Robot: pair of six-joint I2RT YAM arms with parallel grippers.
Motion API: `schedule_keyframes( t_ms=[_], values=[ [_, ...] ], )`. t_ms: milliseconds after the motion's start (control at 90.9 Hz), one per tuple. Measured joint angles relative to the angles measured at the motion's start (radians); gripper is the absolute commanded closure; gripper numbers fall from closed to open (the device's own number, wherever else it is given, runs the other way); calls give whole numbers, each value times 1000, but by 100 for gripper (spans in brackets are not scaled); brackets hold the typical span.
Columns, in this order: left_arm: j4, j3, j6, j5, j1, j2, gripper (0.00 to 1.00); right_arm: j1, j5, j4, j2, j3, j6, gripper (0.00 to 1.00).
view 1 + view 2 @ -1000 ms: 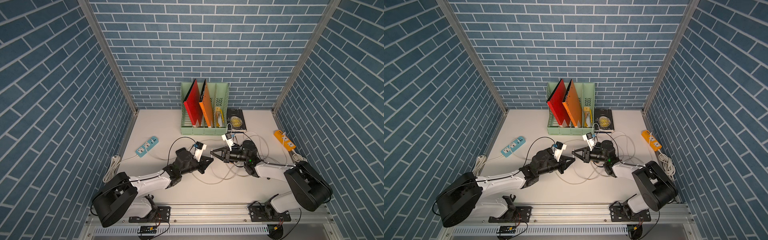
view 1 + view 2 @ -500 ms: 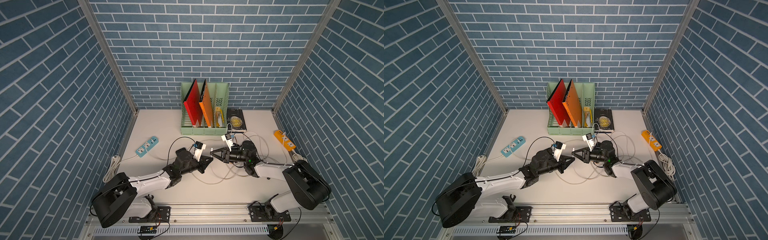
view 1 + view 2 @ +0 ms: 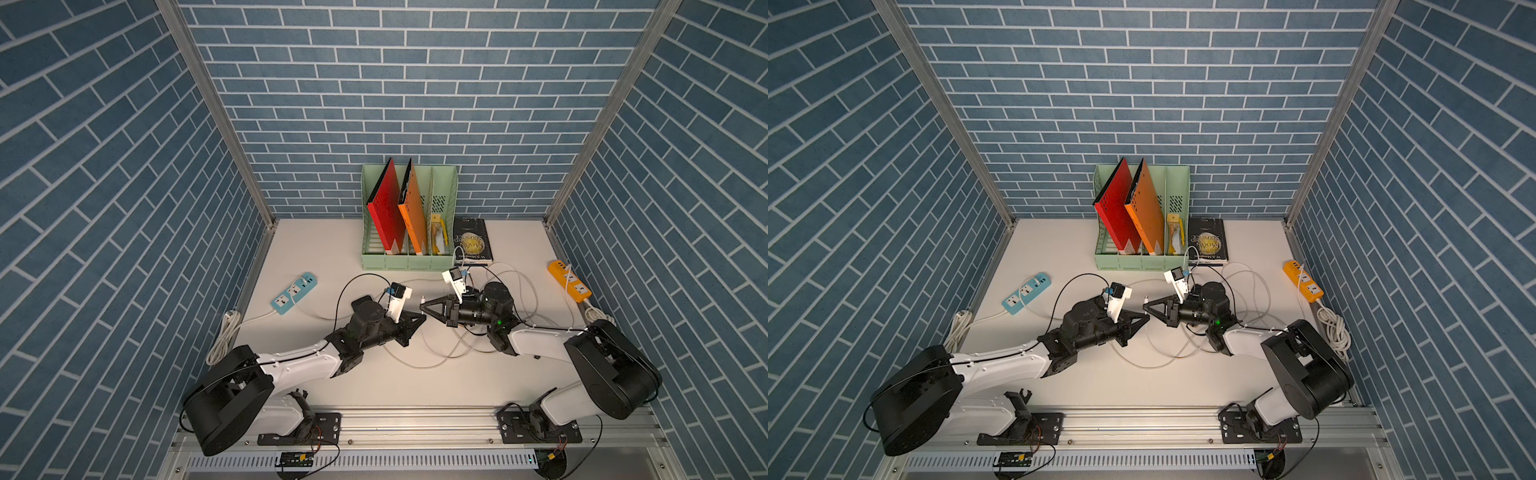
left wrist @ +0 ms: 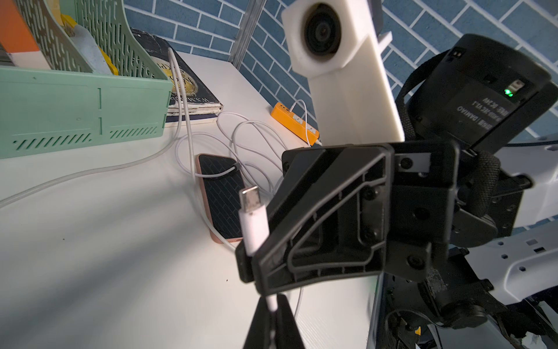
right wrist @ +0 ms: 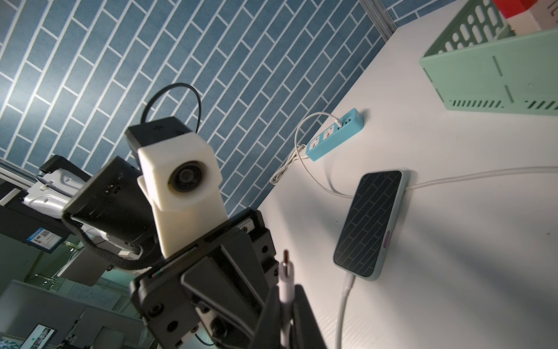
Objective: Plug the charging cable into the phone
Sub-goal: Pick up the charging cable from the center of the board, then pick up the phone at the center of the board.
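My right gripper (image 5: 286,287) is shut on the white body of the charging cable's plug (image 5: 285,276), whose metal tip sticks out past the jaws. My left gripper (image 4: 271,297) is shut on the same cable just behind the plug (image 4: 253,222). In both top views the two grippers (image 3: 420,320) (image 3: 424,307) meet tip to tip above mid-table. A pink phone (image 4: 222,193) lies face up under the right arm with cable loops over it. A teal phone (image 5: 371,223) lies under the left arm with another white cable in its end.
A green file rack (image 3: 409,257) with red and orange folders and a dark book (image 3: 471,241) stand at the back. A blue power strip (image 3: 293,293) lies at the left, an orange one (image 3: 569,284) at the right. Loose white cable loops (image 3: 419,363) cover the table between the arms.
Both arms stay tip to tip on the cable. The right gripper has shifted a little toward the left gripper.
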Motion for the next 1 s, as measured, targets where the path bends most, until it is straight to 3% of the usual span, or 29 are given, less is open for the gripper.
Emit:
schedule_keyframes(
  t_ms=[143,198,242,275,330,374,539,671,836,1001],
  values=[
    [1,0,0,-4,0,0,96,0,0,12,5,0,9,100],
    [-2,0,-2,-10,0,-1,72,0,1,14,7,0,10,100],
    [-10,0,0,-21,0,-3,43,-2,2,14,7,0,10,100],
    [-23,0,0,-32,0,-8,26,-5,3,14,7,0,9,100],
    [-58,1,-3,-60,0,-22,12,-17,8,4,6,0,5,100],
    [-87,2,-6,-84,0,-37,7,-30,16,-16,3,1,-2,100],
    [-236,11,-29,-213,0,-147,6,-92,117,-227,-51,18,-88,100],
    [-357,89,-37,-317,0,-171,11,-141,271,-452,-168,22,-167,100],
    [-442,249,-35,-346,0,-34,21,-211,486,-685,-352,20,-236,100],
    [-479,399,-19,-329,-24,164,22,-332,673,-873,-446,15,-281,100]
  ],
)
